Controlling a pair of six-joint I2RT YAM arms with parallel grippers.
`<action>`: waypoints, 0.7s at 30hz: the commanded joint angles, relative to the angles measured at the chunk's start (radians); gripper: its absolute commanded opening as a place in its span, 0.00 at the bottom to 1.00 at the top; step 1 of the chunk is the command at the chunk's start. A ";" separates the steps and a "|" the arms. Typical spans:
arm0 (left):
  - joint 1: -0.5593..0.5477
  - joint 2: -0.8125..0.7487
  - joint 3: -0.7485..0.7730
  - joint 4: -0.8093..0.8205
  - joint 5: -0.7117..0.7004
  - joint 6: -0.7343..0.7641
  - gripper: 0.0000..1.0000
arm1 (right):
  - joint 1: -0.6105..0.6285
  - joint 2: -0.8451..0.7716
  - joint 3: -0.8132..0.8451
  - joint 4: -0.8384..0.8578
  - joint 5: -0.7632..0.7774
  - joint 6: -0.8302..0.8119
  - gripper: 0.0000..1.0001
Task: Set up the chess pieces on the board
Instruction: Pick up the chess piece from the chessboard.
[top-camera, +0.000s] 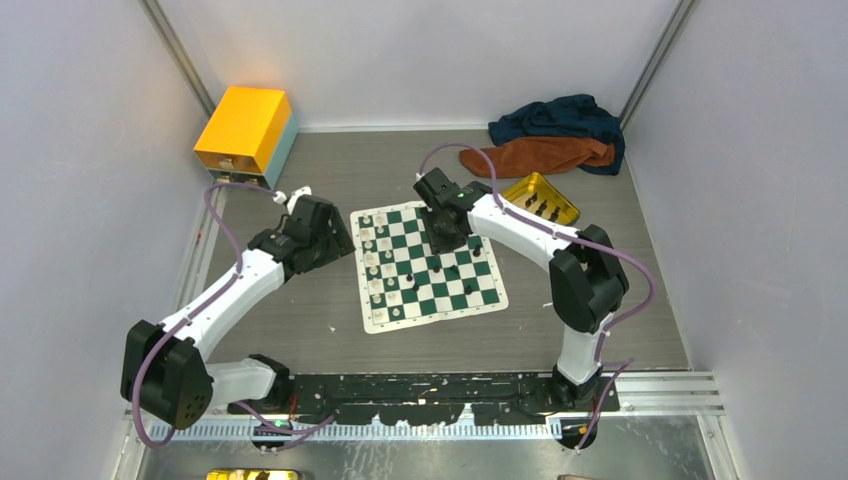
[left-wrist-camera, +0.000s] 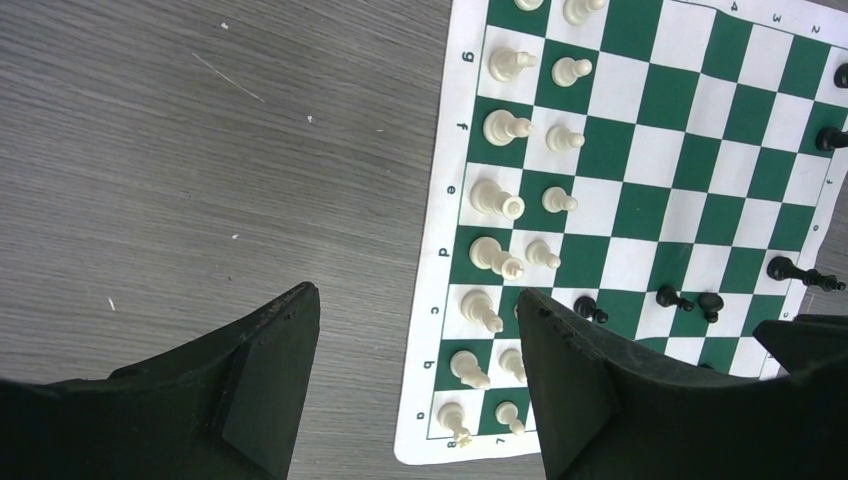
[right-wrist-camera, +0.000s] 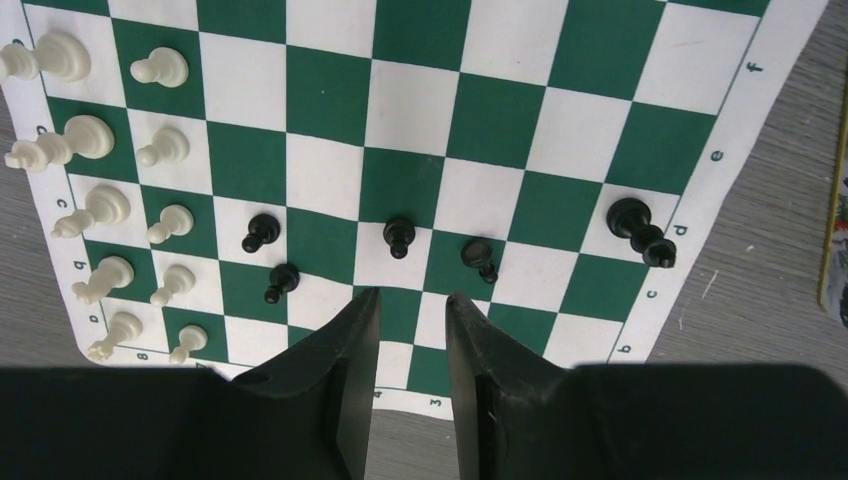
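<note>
The green-and-white board lies in the middle of the table. Cream-white pieces stand in two rows along its left side. Several black pieces stand scattered near the board's middle, with a taller one by the right edge. My left gripper is wide open and empty, above the board's left border; it also shows in the top view. My right gripper hovers over the board's far side with a narrow gap between its jaws, holding nothing; it also shows in the top view.
A shallow gold tin holding a few black pieces sits right of the board. A yellow box stands at the back left. A blue cloth and an orange cloth lie at the back right. Walls enclose the table.
</note>
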 joint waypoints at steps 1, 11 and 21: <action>0.007 -0.029 -0.005 0.025 -0.002 0.006 0.73 | 0.010 0.026 0.017 0.038 -0.018 0.014 0.36; 0.007 -0.027 -0.011 0.024 -0.003 0.013 0.73 | 0.014 0.063 0.002 0.062 -0.038 0.023 0.36; 0.007 -0.025 -0.016 0.024 -0.011 0.020 0.73 | 0.017 0.088 -0.014 0.081 -0.054 0.031 0.36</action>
